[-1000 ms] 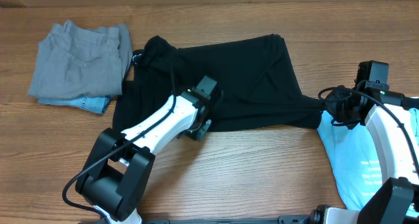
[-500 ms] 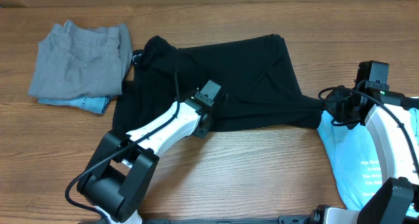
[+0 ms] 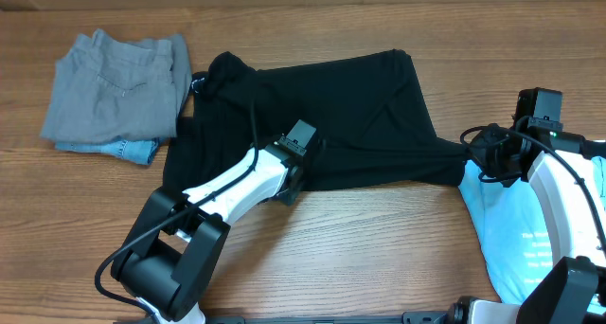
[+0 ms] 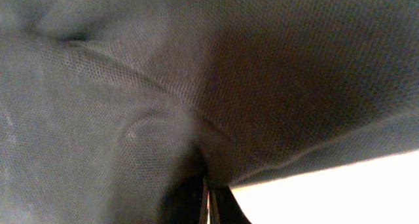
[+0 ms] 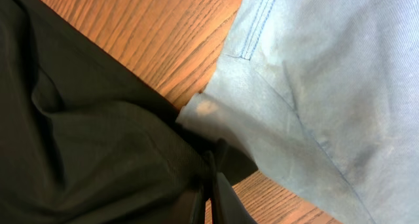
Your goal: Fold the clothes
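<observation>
- The step in hand seems to be pulling the front edge of the black shirt [image 3: 350, 106] forward to smooth it out. To do it well, the left tool [image 3: 292, 177] and the right tool [image 3: 476, 153] should pull together at one height, so that the cloth between them stays tight and makes no wrinkle.
- The left tool sits at the front edge of the shirt. In its wrist view the fingers are pressed together, with black cloth pinched between them.
- The right tool holds the right corner of the shirt, which is drawn out to a point. Its fingers are also pressed together on black cloth.
- A light-blue tee [image 3: 516, 229] lies just beside this corner, so the right tool risks dragging it along.
- The shirt lies spread in the middle of the counter [image 3: 379, 239].
- At the far left, a grey garment [image 3: 114, 87] rests on a denim piece [image 3: 133, 151], near the shirt.
</observation>
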`<state>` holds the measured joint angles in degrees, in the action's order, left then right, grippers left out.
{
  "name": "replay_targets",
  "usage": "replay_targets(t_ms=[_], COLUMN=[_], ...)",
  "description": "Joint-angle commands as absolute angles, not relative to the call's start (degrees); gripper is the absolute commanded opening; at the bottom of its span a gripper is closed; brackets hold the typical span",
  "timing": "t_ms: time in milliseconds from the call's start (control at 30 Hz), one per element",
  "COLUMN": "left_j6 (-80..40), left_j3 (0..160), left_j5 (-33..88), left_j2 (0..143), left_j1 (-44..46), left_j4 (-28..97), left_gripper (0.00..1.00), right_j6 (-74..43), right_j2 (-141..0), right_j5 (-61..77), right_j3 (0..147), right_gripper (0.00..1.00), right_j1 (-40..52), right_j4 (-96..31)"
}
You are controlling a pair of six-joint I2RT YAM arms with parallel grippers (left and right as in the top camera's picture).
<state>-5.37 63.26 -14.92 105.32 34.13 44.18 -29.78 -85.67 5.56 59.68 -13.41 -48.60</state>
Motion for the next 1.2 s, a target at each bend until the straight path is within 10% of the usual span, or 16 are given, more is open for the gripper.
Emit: replay_targets(t_ms=[0,367,933,1167], left_j6=[-4.3,-11.4,-16.2,-21.5], left_j3=[71.4,89.1,83.1,72.9], left_j5=[-12.5,-3.6,14.2,13.1], left_j2=[103.2,100.7,99.9,99.9], left_j1=[33.8,33.8,42.6,43.2], left_j4=[56.0,96.2,96.9,96.9], left_gripper=[0.04,0.04,0.04,0.04], right_j6=[-29.8,-29.8,-26.9,-26.2], right_j2=[-84.9,-84.9,-84.9,-84.9], right_j5=[4.5,2.5,-4.0,-4.0], right_j3=[60.4,60.4,60.1,60.1], right_gripper=[0.07,0.07,0.04,0.27], right_j1=[-13.6,-13.6,-13.6,-13.6], right_j4=[-48.3,-55.5,-74.1,-72.4])
